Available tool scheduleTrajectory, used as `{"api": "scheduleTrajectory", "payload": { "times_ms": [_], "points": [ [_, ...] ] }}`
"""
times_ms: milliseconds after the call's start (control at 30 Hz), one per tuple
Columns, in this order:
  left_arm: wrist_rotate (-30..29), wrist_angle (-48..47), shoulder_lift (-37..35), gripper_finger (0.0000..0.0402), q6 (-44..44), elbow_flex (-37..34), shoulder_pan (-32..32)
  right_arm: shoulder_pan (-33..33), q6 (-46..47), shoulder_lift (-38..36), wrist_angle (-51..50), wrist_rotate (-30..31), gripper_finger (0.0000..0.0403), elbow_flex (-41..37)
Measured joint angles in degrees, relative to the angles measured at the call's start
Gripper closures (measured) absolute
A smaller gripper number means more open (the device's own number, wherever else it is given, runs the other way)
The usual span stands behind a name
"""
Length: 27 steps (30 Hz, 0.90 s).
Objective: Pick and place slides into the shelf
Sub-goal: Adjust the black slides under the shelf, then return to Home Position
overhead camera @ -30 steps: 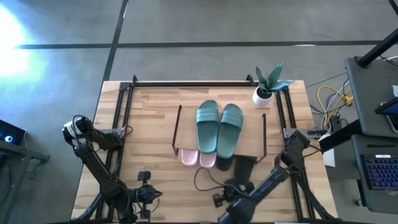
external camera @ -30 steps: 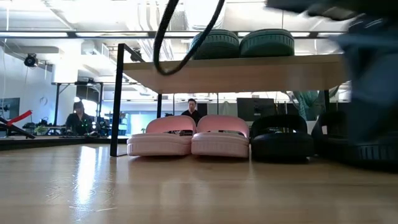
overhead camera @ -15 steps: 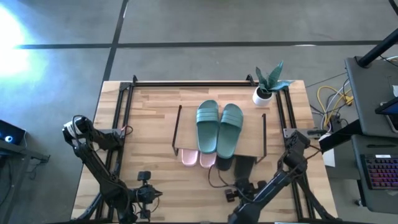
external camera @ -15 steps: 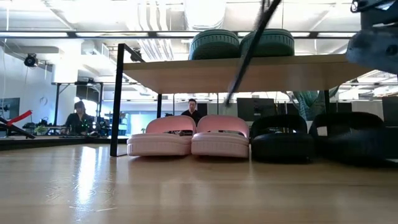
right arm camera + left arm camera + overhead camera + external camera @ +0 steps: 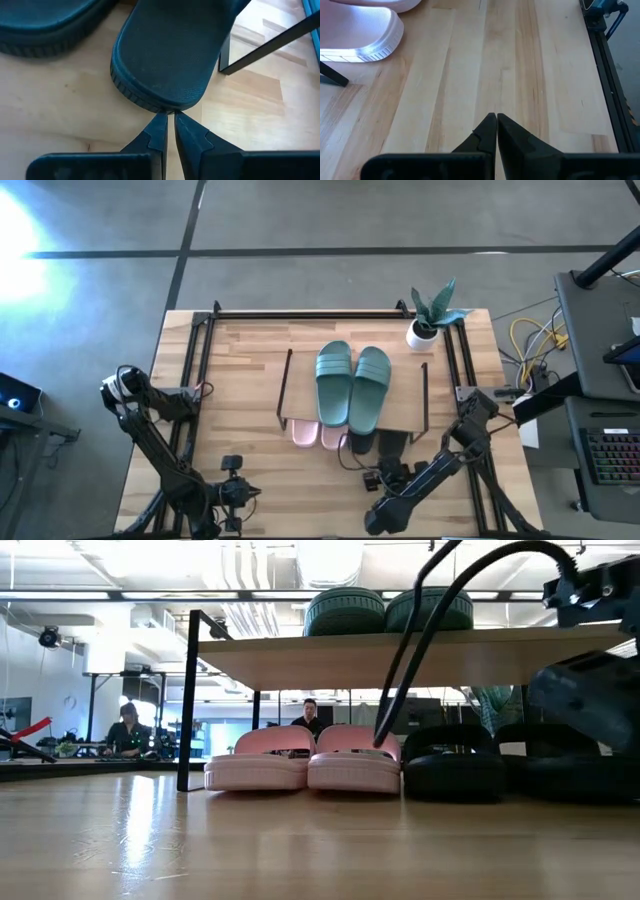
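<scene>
The shelf stands mid-table on its black end frames. Two teal slides lie on its board. Under the board, on the table, sit two pink slides and two black slides. The right-hand black slide sticks out past the shelf's near edge. My right gripper is shut just behind that slide's heel. My left gripper is shut too and waits by the table's near edge, left of the shelf. My right gripper has its shut fingertips against the heel end of the right-hand black slide. It comes low from the table's near side, pointing along the slide. The slide lies flat on the table, its front under the shelf board.
A potted plant stands at the far right corner. A black cable loops from my right arm in front of the shelf. Black frame rails run along the table's sides. Bare wood lies left of the shelf. People sit in the room behind.
My right gripper has moved from the table's near edge toward the far edge and a little right, coming down behind the right-hand black slide's heel. Its cable has swung along with it.
</scene>
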Motion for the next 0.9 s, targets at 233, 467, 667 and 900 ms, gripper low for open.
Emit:
{"api": "scheduleTrajectory", "payload": {
  "times_ms": [233, 467, 667, 900],
  "points": [
    [0.24, 0.0, 0.0, 0.0402, 0.02, 0.0, 0.0, -0.06, -0.33, -0.02, -0.02, 4.76, 0.0376, -0.44],
    [0.32, 0.19, 0.0, 0.0402, -0.06, 0.12, 0.22, 0.68, -0.27, -0.09, 0.34, 2.69, 0.0376, 2.55],
    [0.11, 6.72, 0.0, 0.0402, 0.18, 0.15, 3.73, 4.84, -0.29, -0.11, 0.4, 8.72, 0.0376, 11.99],
    [4.92, 21.75, -6.22, 0.0402, 14.67, 0.07, 13.07, 6.57, -12.07, -7.71, 0.09, 28.05, 0.0376, 23.55]
  ]
}}
